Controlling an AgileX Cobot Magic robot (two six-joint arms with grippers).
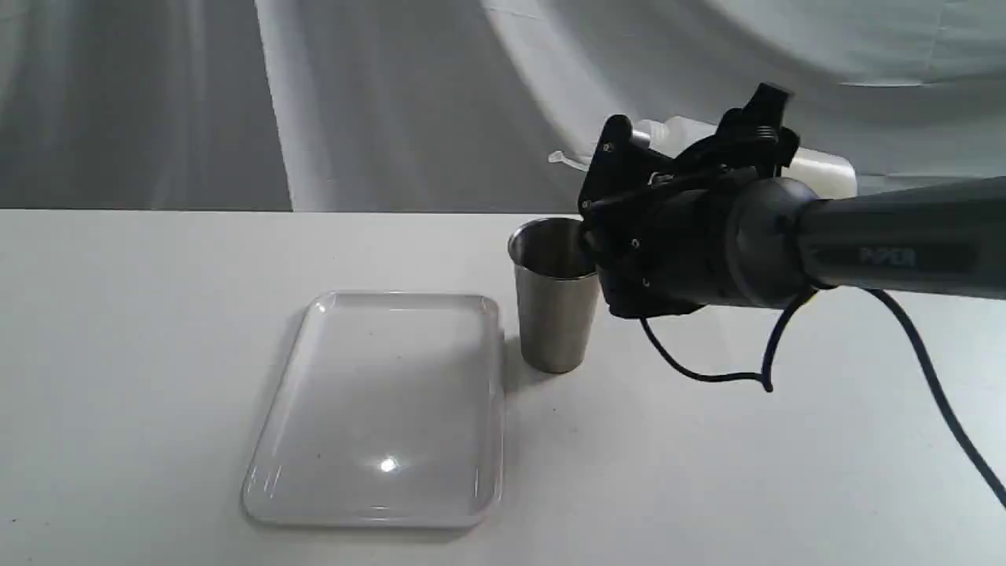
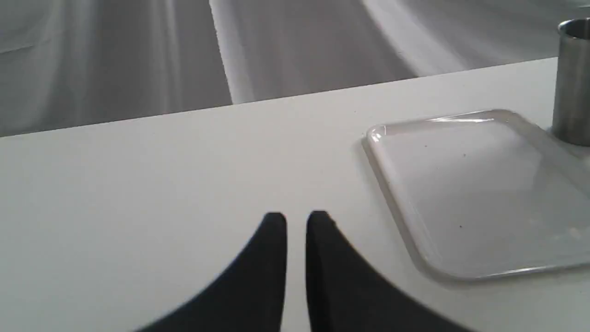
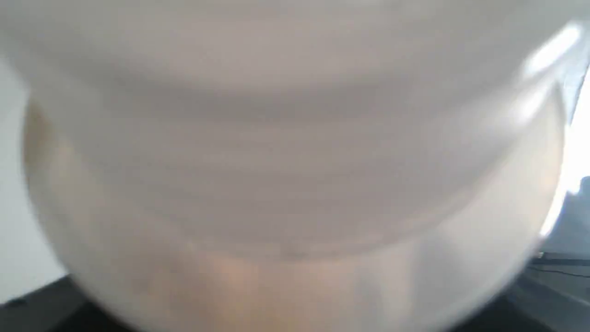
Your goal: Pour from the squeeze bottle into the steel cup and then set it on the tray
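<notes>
The squeeze bottle (image 1: 821, 171) lies tipped almost level in the air, and its nozzle and cap strap (image 1: 563, 159) point left, above and behind the steel cup (image 1: 554, 295). My right gripper (image 1: 688, 145) is shut on the bottle's body, which fills the right wrist view (image 3: 295, 161) as a whitish blur with an amber tint low down. No stream shows. The cup (image 2: 573, 83) stands upright on the table just right of the tray (image 1: 377, 409). The tray (image 2: 474, 193) holds nothing. My left gripper (image 2: 296, 221) hovers well above bare table left of the tray, fingertips nearly together, holding nothing.
The white table (image 1: 118, 354) runs back to a grey draped curtain (image 1: 393, 94). A dark cable (image 1: 754, 369) hangs from the right arm over the table to the right of the cup.
</notes>
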